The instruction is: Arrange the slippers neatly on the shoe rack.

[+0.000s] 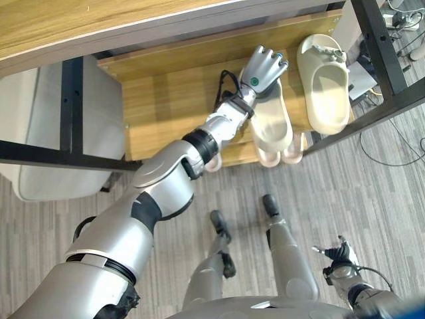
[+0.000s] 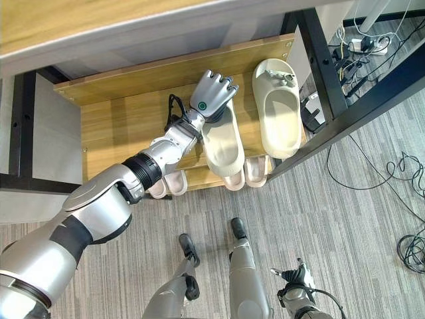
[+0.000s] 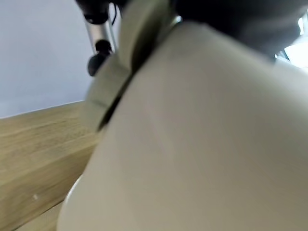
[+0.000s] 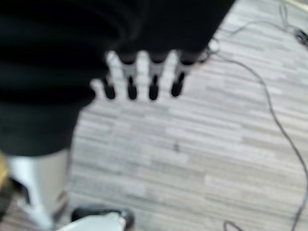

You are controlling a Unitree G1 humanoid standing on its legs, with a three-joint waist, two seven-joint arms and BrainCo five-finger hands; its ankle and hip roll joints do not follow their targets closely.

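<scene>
On the shoe rack [image 2: 126,119], the left hand [image 2: 212,94] grips a cream slipper's [image 2: 222,143] toe, presumably aligning it with its mate [image 2: 282,113] at three o'clock; the right hand [image 1: 340,254] hangs relaxed.

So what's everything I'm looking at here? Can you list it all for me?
Shoe rack: one, light wood shelves on a black metal frame, straight ahead of the robot.
Cream slippers: two, on the upper shelf side by side; one lies free at the right end, the other is under the left hand.
Pink slippers: heels of two pairs poking out from the lower shelf.
Cables: several, dark, on the grey wood-look floor to the right of the rack.
Left hand: resting on the toe end of the inner cream slipper; its fingers are visible.
Right hand: low by the robot's side, fingers relaxed, holding nothing.
</scene>
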